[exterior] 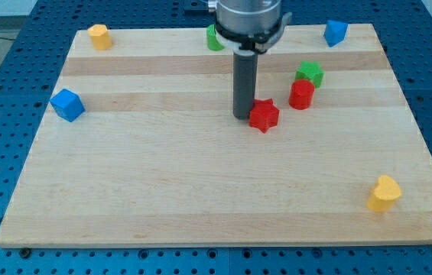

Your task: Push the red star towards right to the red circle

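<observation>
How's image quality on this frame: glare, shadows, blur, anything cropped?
Camera view: even, soft light, no glare on the wooden board. Faint short shadows beside my tip and the red star. Blocks and edges are sharp, no motion blur. The arm's upper housing is cropped by the view's top.

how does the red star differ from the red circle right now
The red star has a pointed outline; the red circle is a round cylinder. The star sits toward the view's left and lower, with my tip right against its left side; the circle sits apart from my tip. The circle stands beside the green block; the star has no block touching it. Both are red and rest on the wooden board.
</observation>
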You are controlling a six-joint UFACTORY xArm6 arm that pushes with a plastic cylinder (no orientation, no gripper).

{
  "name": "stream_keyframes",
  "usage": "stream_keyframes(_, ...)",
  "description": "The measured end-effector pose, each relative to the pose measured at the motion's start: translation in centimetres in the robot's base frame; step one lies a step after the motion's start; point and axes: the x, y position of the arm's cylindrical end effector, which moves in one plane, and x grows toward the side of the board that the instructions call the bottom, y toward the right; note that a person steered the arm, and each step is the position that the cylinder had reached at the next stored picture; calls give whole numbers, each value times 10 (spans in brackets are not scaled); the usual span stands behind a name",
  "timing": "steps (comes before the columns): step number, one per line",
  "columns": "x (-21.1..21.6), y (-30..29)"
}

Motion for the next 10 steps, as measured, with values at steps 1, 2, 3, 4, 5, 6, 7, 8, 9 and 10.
stream_keyframes(1, 27, 35)
stream_keyframes(2, 29, 73)
stream_keyframes(3, 18, 101)
stream_keyframes(4, 15, 105)
stream_keyframes(5, 15, 92)
stream_keyframes(6, 13, 76)
stream_keyframes(7, -1, 115)
stream_keyframes(8, -5, 145)
stream_keyframes(9, -5, 146)
stream_keyframes(10, -5, 138)
